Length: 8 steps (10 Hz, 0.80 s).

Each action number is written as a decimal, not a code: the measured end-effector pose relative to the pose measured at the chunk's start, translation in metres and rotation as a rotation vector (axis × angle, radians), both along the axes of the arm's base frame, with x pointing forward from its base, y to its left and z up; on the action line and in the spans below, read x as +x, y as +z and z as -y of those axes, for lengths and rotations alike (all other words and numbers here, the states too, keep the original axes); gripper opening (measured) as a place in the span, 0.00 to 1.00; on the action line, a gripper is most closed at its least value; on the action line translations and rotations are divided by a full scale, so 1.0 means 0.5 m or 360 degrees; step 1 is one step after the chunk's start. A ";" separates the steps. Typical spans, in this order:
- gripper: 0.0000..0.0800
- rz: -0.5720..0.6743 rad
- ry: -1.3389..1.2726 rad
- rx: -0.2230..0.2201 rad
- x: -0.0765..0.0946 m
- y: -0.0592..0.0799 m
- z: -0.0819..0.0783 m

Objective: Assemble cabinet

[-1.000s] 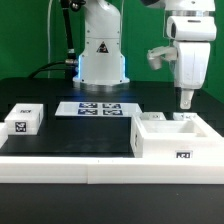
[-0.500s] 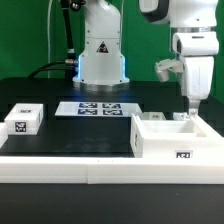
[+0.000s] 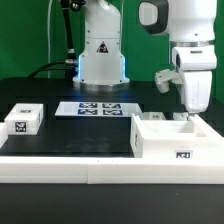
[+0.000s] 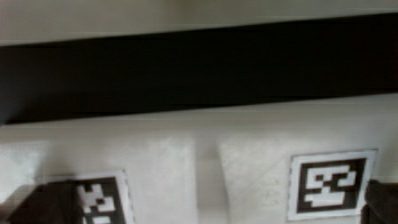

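At the exterior view's right, gripper [image 3: 189,113] stands over cabinet [image 3: 160,146] — jaws fully open; left block [image 3: 22,121] unattached — assembly judged early.

a black table [image 3: 85,137] stands before a plain green wall [image 3: 20,30]; a long white rail [image 3: 60,168] edges its front.

- The exterior view looks low and nearly level across the black surface [image 3: 90,132], facing the robot base [image 3: 101,52] at upper centre of the frame.
- The cabinet [image 3: 176,137] sits lower right, nearest this camera.
- The wrist view is very close and blurred, apparently looking at the cabinet's tagged white face.
- Both views share the cabinet and the surface.
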State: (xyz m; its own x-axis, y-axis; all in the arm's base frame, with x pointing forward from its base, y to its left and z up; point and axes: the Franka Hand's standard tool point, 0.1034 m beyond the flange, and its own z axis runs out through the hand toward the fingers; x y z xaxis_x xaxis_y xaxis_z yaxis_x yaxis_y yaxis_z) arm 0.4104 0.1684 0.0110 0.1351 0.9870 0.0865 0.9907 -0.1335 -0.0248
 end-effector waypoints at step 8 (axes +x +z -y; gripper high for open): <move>0.09 0.0001 -0.0003 -0.0001 0.001 0.000 0.002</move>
State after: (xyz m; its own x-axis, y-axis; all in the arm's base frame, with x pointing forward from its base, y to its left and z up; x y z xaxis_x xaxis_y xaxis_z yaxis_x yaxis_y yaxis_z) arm 0.4110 0.1674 0.0110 0.1372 0.9868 0.0862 0.9905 -0.1356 -0.0242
